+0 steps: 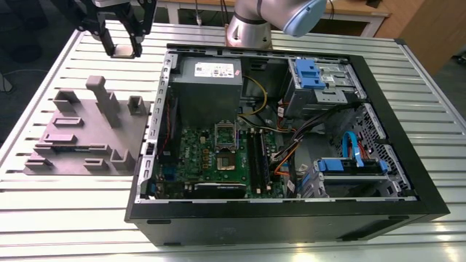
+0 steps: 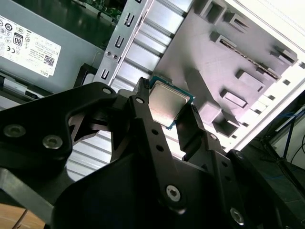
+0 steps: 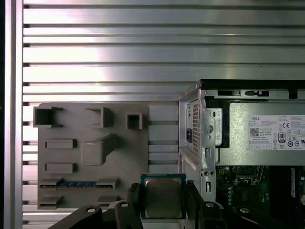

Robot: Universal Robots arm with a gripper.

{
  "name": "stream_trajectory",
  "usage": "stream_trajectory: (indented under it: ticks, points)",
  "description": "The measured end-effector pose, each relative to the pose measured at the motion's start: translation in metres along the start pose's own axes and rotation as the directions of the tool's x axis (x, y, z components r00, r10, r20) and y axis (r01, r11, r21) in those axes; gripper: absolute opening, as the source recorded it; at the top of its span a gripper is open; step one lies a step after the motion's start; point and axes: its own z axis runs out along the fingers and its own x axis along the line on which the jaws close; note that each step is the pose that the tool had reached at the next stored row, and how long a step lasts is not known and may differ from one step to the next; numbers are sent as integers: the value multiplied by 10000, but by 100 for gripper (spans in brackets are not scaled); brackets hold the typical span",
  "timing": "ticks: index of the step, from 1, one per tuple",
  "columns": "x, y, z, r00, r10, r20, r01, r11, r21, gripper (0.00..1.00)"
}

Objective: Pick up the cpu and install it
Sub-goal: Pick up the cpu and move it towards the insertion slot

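The cpu is a small square chip with a silver-grey top and a thin green edge. My gripper is shut on it, one black finger on each side. In the first wrist view the cpu hangs in the gripper above the gap between the grey fixture and the computer case. In the exterior view the gripper is raised over the table at the back, on the exterior view's left, beyond the case's corner. The motherboard lies open inside the case, with its socket near the middle.
The open black computer case takes up the table's middle and the exterior view's right. A grey power supply box sits at its back. The grey plastic fixture with upright blocks stands to its left. The arm's base rises behind the case.
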Motion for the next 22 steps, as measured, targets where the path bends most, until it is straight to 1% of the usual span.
stream_trajectory:
  ticks: [22]
  points:
    - [-95, 2, 1, 10000, 0, -1, 0, 10000, 1, 47]
